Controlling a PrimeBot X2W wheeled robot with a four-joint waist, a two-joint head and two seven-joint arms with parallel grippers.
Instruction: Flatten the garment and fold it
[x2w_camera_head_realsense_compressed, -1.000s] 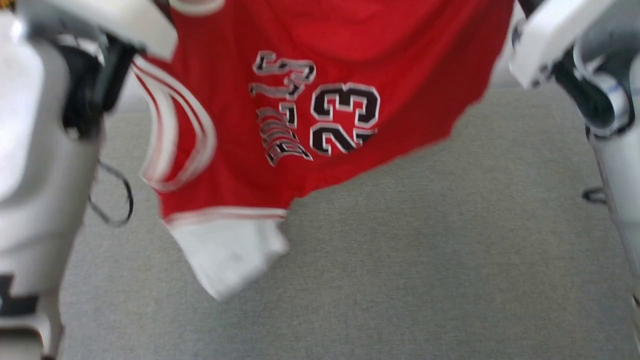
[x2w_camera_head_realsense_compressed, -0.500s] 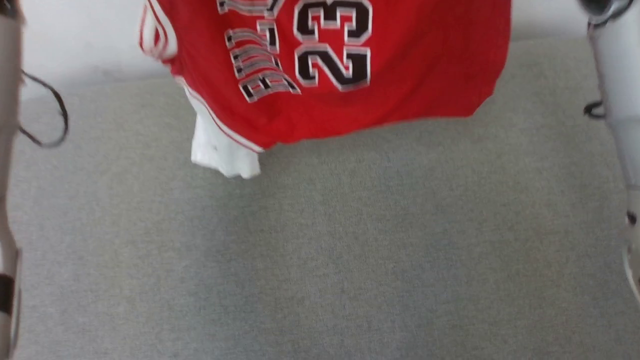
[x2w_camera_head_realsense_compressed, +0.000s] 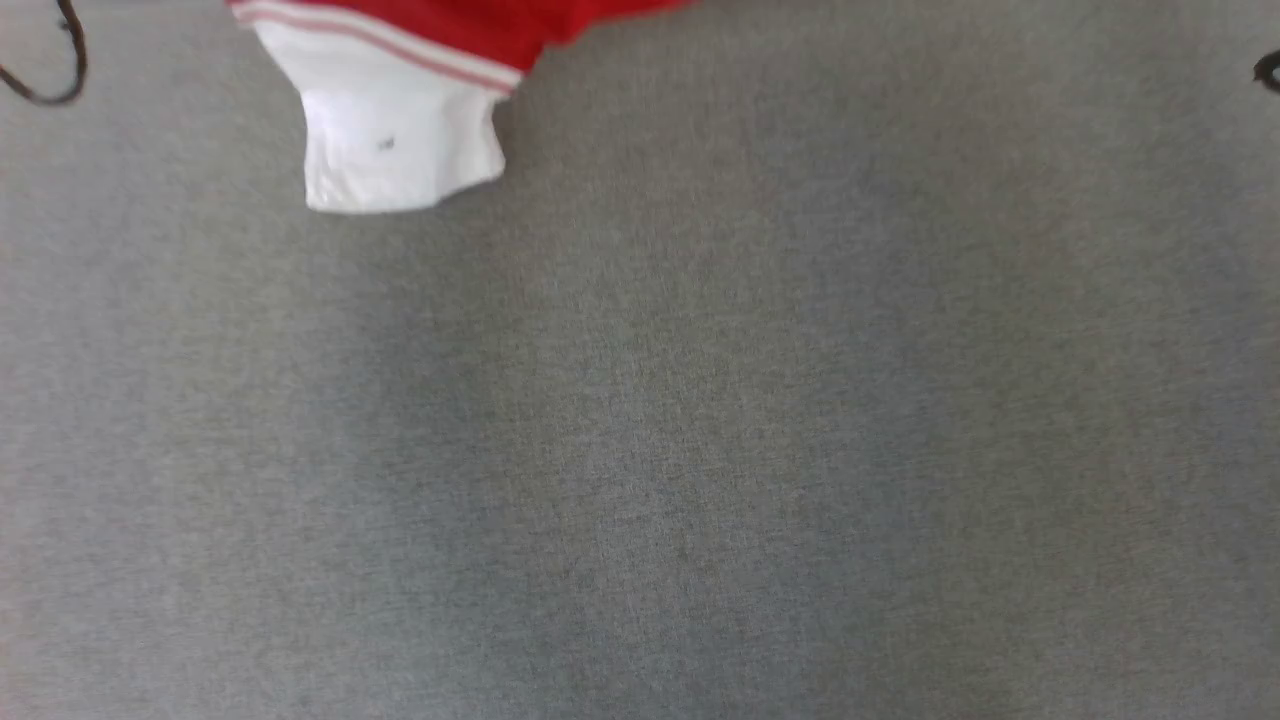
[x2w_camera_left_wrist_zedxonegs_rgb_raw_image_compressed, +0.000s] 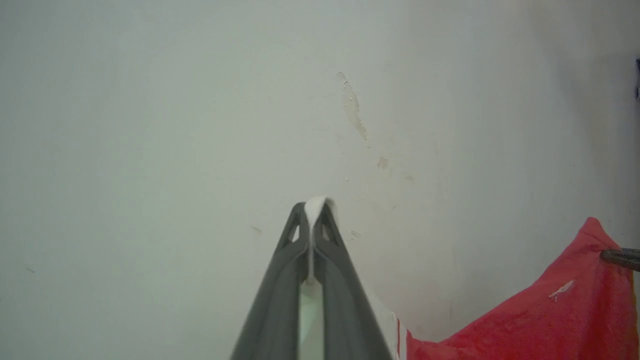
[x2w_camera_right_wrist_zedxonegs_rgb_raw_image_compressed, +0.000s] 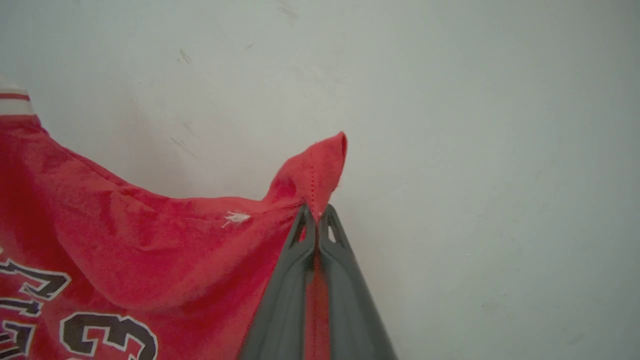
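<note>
**Jersey strung up between both grippers, nothing flattened or folded yet**

Left gripper (x2w_camera_left_wrist_zedxonegs_rgb_raw_image_compressed: 314, 215): fingers together, clamped on a bit of white cloth, likely sleeve or trim. Right gripper (x2w_camera_right_wrist_zedxonegs_rgb_raw_image_compressed: 316, 215): fingers together, pinching a red corner of the garment (x2w_camera_right_wrist_zedxonegs_rgb_raw_image_compressed: 125, 240), with a stitched hem poking past the tips. The jersey sags in a curve between the two grips. The black "23" print faces the right wrist view and the striped trim sits at that view's far left.

In the head view one white sleeve (x2w_camera_head_realsense_compressed: 395, 140) dangles at the top edge below the striped band. It seems to hang just over the grey fabric surface (x2w_camera_head_realsense_compressed: 640, 450), but whether it touches I cannot tell. A dark cable loop (x2w_camera_head_realsense_compressed: 50, 70) is at the top left. Beyond the cloth is a plain pale wall (x2w_camera_left_wrist_zedxonegs_rgb_raw_image_compressed: 150, 100), scuffed.

Progress, my read: early. The shirt is gripped and spread in the air. Laying it flat on the grey surface, smoothing it and every fold are left.

Containers: none here, so no contents to list.
</note>
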